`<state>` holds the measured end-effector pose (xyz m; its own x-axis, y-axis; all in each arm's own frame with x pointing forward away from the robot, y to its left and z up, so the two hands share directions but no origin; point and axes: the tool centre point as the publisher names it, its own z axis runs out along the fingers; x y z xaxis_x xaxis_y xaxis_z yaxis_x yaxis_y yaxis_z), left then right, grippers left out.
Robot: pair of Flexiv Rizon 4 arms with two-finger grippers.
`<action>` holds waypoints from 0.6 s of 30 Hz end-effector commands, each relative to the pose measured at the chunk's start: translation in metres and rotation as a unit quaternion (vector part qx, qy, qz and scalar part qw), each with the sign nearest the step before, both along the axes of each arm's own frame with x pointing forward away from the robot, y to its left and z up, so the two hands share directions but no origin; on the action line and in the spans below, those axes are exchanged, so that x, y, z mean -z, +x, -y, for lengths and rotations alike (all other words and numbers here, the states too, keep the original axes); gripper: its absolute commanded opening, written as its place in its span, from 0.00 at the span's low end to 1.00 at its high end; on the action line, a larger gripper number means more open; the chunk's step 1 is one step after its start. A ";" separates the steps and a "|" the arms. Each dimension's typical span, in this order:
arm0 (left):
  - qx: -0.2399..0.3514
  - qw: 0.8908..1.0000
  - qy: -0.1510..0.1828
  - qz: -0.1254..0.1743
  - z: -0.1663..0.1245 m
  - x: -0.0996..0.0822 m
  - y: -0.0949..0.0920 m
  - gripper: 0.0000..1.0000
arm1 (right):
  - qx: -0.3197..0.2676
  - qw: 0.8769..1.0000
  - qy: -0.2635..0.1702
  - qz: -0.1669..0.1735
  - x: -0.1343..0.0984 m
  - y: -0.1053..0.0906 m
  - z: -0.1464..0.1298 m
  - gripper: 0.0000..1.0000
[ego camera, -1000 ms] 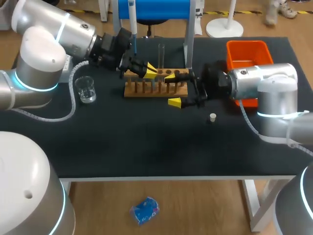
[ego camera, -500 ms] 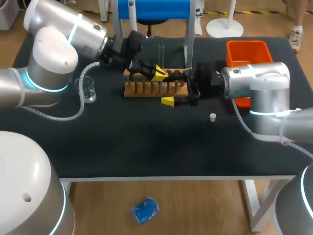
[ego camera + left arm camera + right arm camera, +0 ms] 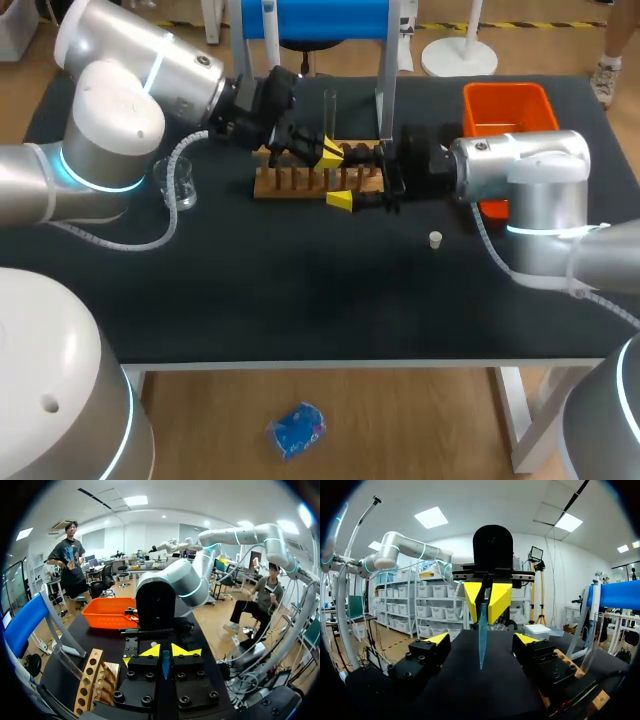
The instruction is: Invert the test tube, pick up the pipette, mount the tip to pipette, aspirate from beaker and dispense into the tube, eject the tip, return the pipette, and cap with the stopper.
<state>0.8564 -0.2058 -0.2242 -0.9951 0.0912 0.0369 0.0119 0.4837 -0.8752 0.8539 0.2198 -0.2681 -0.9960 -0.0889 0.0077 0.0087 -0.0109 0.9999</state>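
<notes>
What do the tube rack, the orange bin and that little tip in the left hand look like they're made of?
The tube rack looks like wood: matte tan-brown, with drilled holes and pegs. The orange bin is probably moulded plastic: one even bright colour, smooth walls. The tip pinched in the left hand is translucent bluish, likely plastic, though that is not certain.

left arm: rounded silver-white shells, glowing cyan rings at the joints, black wrist | right arm: same silver shells, cyan ring, black wrist | hoses: pale ribbed hose looping beside the left arm, another along the right | jaws: black blocks, round socket screws, bright yellow wedge tips
</notes>
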 end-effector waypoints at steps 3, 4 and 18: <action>-0.002 1.000 0.001 0.000 0.002 0.001 0.000 0.00 | 0.002 1.000 0.002 0.001 0.000 0.001 -0.003 0.48; -0.002 1.000 0.001 0.000 0.002 0.002 0.000 0.00 | 0.002 1.000 0.002 0.001 0.000 0.001 -0.004 0.48; -0.003 1.000 -0.002 -0.001 0.002 0.004 -0.001 0.00 | 0.009 1.000 0.008 0.002 -0.001 0.003 -0.004 0.40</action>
<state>0.8557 -0.2073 -0.2275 -0.9953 0.0879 0.0399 0.0074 0.4814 -0.8764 0.8580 0.2226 -0.2666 -0.9971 -0.0764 0.0030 0.0050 -0.0266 0.9996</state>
